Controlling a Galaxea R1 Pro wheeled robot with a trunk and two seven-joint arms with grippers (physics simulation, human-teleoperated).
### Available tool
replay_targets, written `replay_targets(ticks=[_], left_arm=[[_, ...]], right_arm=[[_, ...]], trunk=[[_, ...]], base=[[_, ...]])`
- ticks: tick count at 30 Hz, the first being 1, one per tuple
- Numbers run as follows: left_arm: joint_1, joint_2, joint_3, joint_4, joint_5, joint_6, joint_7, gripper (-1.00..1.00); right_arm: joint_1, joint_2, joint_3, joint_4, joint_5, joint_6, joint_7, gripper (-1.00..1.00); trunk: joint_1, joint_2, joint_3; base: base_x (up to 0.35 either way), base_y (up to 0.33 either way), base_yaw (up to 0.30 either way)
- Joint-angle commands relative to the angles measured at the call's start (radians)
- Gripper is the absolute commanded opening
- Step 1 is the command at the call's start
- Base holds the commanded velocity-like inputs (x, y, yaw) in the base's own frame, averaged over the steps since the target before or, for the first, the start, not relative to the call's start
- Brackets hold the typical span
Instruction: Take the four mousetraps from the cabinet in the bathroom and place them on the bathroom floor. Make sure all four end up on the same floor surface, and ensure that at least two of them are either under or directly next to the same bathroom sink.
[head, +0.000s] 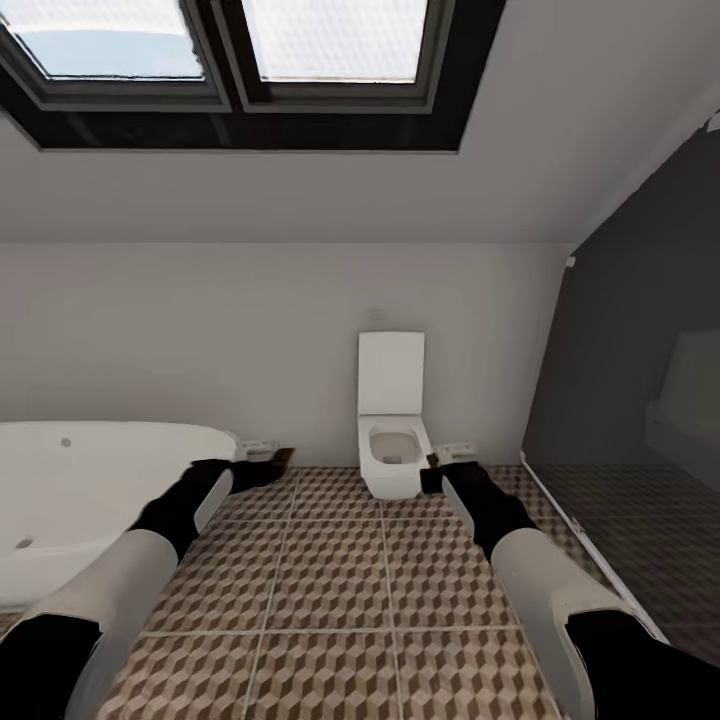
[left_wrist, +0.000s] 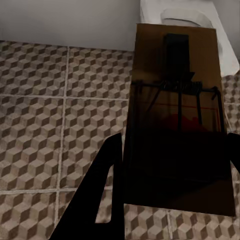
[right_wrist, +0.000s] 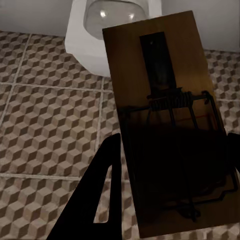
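Clearly the carrying step is in hand: each arm holds one flat, rectangular, dark-brown wooden mousetrap, and both are raised above the bathroom floor of cube-patterned brown and cream tiles (head: 330, 560).

The left end effector (head: 262, 462), left of centre in the head view, is clamped on its mousetrap (left_wrist: 177, 115); in the left wrist view the board fills the right half of the frame, between the dark fingers (left_wrist: 107, 170).

The right end effector (head: 440, 470), just right of centre in the head view, grips the second mousetrap (right_wrist: 167, 115) the same way, its wire spring and bar visible on top.

In both wrist views each trap's long axis runs along the fingers, the free end pointing forward, away from the wrist, toward the far white wall. The right trap points roughly at the white toilet (head: 392, 440); so does the left one.

No sink appears ahead, so the next move likely calls for turning the base to find the vanity, then lowering the traps flat onto the tiles beside it.
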Motion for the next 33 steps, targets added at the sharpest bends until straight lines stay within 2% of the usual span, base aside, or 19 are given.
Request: replay_targets(ticks=[1, 8, 18, 23, 33], left_arm=[[-0.001, 0.005, -0.004, -0.001, 0.0, 0.003, -0.001, -1.0], [-0.001, 0.019, -0.004, -0.002, 0.001, 0.003, 0.01, -1.0], [-0.001, 0.021, 0.006, -0.003, 0.001, 0.004, 0.06, -1.0], [-0.001, 0.02, 0.018, 0.001, 0.001, 0.004, 0.07, -1.0], [-0.001, 0.02, 0.02, 0.026, 0.004, 0.002, 0.072, -1.0]], right_arm=[[-0.001, 0.003, 0.004, 0.004, 0.003, 0.003, -0.004, -1.0], [-0.001, 0.014, 0.004, 0.032, 0.002, -0.035, -0.013, -1.0], [-0.001, 0.016, 0.004, 0.036, 0.002, -0.046, -0.014, -1.0], [-0.001, 0.016, 0.004, 0.036, 0.003, -0.046, -0.014, -1.0], [-0.001, 0.016, 0.004, 0.036, 0.003, -0.046, -0.014, -1.0]], trunk=[[0.0, -0.001, -0.001], [0.0, -0.001, -0.001], [0.0, -0.001, -0.001], [0.0, -0.001, -0.001], [0.0, -0.001, -0.001]], base=[[0.0, 0.0, 0.294], [0.0, 0.0, 0.298], [0.0, 0.0, 0.3], [0.0, 0.0, 0.3], [0.0, 0.0, 0.3]])
